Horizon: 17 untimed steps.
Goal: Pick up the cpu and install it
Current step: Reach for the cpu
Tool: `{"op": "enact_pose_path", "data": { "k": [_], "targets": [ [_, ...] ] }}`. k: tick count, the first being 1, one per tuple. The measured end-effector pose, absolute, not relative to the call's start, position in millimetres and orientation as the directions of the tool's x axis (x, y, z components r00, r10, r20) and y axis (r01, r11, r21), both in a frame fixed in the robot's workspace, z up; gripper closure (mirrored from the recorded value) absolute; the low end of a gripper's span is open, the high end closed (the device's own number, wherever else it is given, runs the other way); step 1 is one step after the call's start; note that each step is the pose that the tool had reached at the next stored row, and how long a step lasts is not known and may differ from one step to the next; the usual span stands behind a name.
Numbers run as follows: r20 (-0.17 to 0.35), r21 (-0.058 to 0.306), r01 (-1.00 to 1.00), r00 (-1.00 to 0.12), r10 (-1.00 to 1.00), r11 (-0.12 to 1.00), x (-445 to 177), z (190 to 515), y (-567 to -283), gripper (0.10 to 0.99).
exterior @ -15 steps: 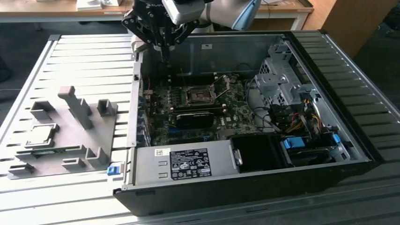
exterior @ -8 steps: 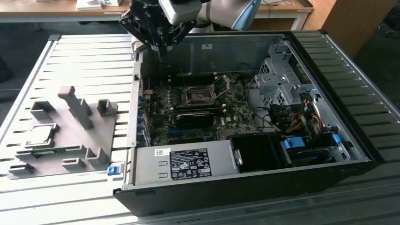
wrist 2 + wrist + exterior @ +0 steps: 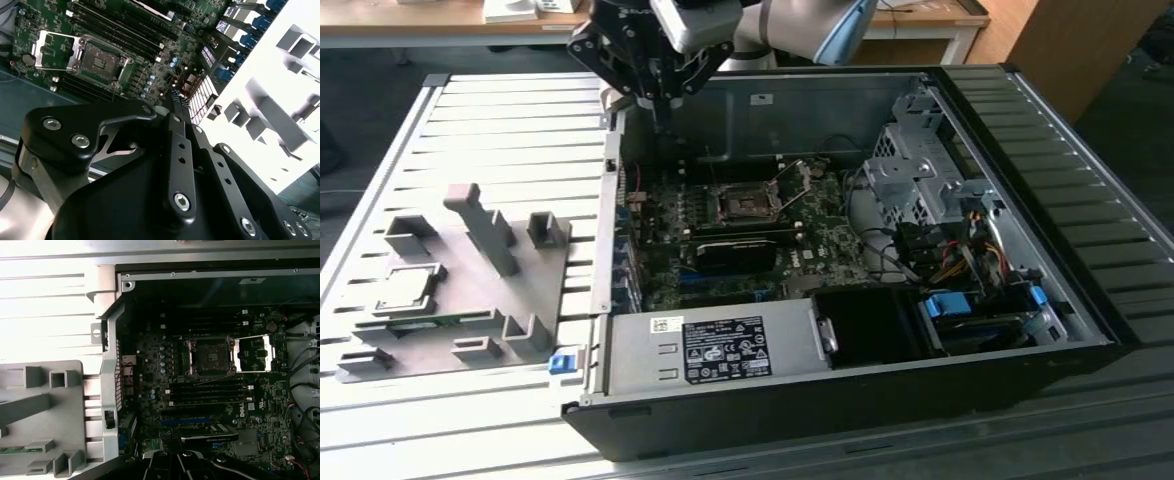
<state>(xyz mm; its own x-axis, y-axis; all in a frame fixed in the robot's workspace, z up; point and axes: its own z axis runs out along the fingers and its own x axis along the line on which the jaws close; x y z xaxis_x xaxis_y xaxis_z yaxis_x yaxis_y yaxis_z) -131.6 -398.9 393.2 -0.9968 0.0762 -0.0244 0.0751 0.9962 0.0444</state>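
Grey plastic tray (image 3: 480, 300): it lies on the ribbed metal table (image 3: 494, 130), just beside the open computer case (image 3: 854, 420), on the exterior view's left.
Cpu (image 3: 407, 288): a small flat silvery square. It sits in a pocket of the tray, close to the tray's edge on the exterior view's left.
Green strip (image 3: 12, 450): long and thin. It lies in another slot of the same tray.
Pincer (image 3: 662, 118): black, hanging from the arm. It is up over the back corner of the case, on the side nearest the tray.
Pincer's fingers (image 3: 175, 150): in the second wrist view the two tips are pressed together. They have hold of nothing.
Cpu and pincer: well apart. The cpu is out on the tray, and the pincer is up above the case. The side wall of the case stands between them.
Socket (image 3: 744, 203): a dark square with a metal frame in the middle of the green motherboard (image 3: 270, 410). Its metal lid (image 3: 255, 354) is flipped open to one side. The pincer is high above it and not touching it.
Power-supply box (image 3: 707, 350): grey, with a white sticker. It sits at the near end of the case in the exterior view.
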Motion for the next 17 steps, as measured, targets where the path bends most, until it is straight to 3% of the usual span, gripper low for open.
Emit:
{"op": "enact_pose_path", "data": {
  "k": [17],
  "targets": [
    [-0.024,0.044,0.075,-0.997,0.076,0.996,-141.4,392.8,-398.9,0.980]
  ]
}}
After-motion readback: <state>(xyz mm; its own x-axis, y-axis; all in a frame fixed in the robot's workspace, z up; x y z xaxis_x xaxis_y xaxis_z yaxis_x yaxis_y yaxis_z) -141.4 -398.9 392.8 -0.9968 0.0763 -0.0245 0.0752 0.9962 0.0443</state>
